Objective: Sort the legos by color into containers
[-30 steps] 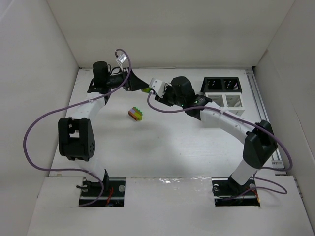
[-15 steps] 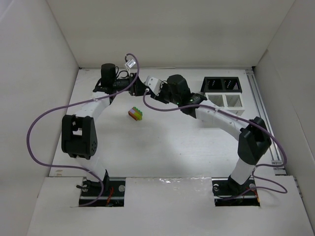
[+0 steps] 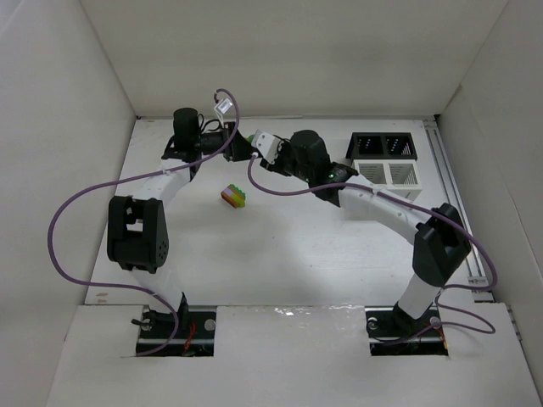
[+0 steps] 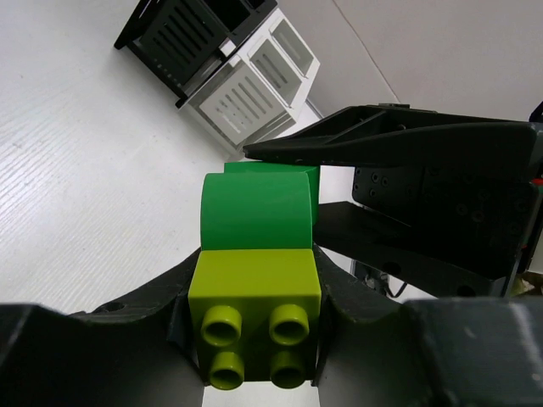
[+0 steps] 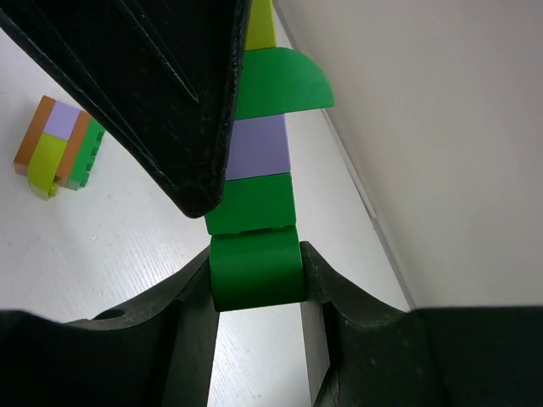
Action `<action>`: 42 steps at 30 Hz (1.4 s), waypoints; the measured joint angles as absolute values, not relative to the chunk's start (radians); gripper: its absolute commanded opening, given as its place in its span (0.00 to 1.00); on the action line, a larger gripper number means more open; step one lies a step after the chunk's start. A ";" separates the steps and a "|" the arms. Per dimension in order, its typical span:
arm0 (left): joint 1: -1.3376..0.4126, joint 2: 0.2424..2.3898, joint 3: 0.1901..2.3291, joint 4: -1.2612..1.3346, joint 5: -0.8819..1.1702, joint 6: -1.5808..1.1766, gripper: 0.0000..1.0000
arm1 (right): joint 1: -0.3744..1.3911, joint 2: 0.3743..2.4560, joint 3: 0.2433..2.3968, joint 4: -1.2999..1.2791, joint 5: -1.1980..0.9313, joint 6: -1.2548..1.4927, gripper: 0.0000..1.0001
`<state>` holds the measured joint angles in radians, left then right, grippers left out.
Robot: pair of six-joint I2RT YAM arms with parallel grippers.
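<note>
Left claw (image 4: 256,280): closed on the lime end of the held stack (image 4: 254,212), both fingers touching the brick.
Right claw (image 5: 256,267): clamped on the green end.
Held stack: lime, green, purple, then green, spanning the 2 claws, upper middle of the top view.
Loose stack (image 3: 234,196): on the counter (image 3: 280,246), left of centre.
Black bins (image 3: 383,145), white bins (image 3: 389,174): upper right, side by side.

Lime brick (image 5: 260,25) partly beyond top edge

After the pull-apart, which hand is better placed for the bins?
Probably right: the right hand grips the plastic brick stack's green end, with the slotted white bins and black bins on its side.
</note>
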<state>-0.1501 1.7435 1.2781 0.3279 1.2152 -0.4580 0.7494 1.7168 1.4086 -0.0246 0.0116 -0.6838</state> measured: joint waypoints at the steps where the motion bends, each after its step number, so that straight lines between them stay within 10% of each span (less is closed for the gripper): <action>1: -0.150 1.744 1.276 0.343 1.215 -0.469 0.12 | 0.749 1.715 1.407 -0.021 0.015 -0.684 0.00; 18: -0.110 1.744 1.273 0.462 1.203 -0.552 0.08 | 0.618 1.649 1.264 -0.054 0.074 -0.632 0.00; 29: -0.137 1.744 1.312 0.275 1.073 -0.350 0.08 | 0.183 1.757 1.708 -0.355 0.032 -0.317 0.00; 42: -0.170 1.744 1.367 0.257 0.989 -0.298 0.06 | 0.067 1.945 1.736 -0.609 -0.112 -0.186 0.05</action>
